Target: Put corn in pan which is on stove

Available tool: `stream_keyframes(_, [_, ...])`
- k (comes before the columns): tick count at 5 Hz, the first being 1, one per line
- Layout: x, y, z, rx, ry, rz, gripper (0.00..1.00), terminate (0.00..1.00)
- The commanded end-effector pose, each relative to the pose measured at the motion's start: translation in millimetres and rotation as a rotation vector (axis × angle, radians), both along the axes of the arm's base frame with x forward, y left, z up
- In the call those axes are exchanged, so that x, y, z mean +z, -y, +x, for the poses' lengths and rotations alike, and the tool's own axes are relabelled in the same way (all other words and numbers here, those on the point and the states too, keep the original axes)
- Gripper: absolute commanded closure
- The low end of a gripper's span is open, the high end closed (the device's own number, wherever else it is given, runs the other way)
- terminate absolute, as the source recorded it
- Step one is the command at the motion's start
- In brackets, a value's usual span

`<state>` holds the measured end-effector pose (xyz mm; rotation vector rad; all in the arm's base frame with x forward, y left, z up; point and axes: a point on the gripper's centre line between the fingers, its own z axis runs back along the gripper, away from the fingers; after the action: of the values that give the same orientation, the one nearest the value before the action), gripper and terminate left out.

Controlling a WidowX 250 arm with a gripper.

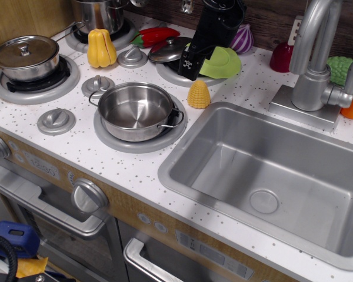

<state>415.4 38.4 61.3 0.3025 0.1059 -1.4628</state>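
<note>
Oven handle [59,205] nearest; speckled stove [106,161] holds pan [135,110], corn [199,94]; gripper [188,64] grip unclear.

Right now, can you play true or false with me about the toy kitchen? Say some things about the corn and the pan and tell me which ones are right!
1. The corn is inside the pan. False: it stands on the countertop just to the right of the pan.
2. The pan sits on a burner of the stove. True.
3. The pan has food in it. False: it is empty.
4. The gripper is holding the corn. False: it hangs above and behind the corn, apart from it.
5. The lidded pot sits on a burner at the left. True.
6. The sink is to the right of the pan. True.
</note>
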Motion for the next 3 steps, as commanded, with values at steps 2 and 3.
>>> stream_keyframes(2, [-8, -3, 1, -0.011, 0.017, -0.017, 0.0, 0.0])
stream_keyframes(3, [-17, -7, 3, -0.014, 0.025, -0.034, 0.0, 0.0])
